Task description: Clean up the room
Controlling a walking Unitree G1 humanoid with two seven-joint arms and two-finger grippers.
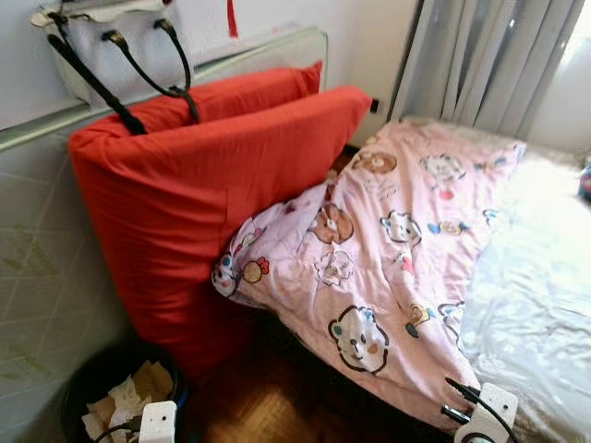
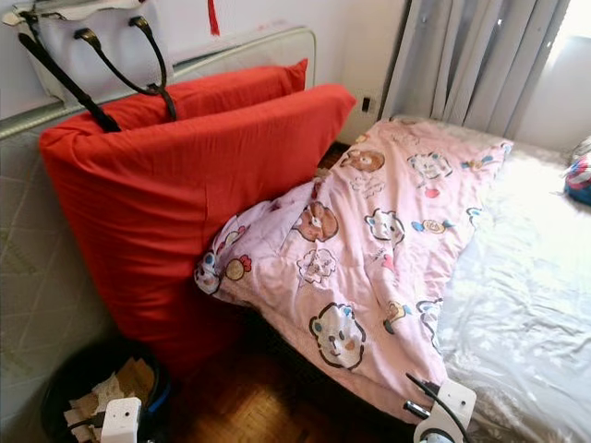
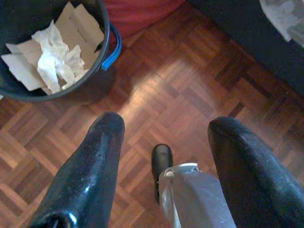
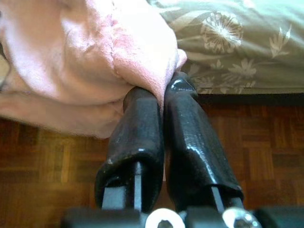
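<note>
One pink quilt (image 1: pixel 388 249), printed with cartoon animals, is spread over the bed (image 1: pixel 545 277) and hangs off its near edge above the parquet floor (image 3: pixel 190 80). An edge of it is pinched between the closed fingers of the right hand (image 4: pixel 164 95). The left hand (image 3: pixel 164 137) is held open above the floor, gripping nothing. One folded red mattress is leaned against an upright mattress, with one bag (image 1: pixel 120 46) above it. One black bin (image 3: pixel 57 47) of paper scraps is seen beside it.
</note>
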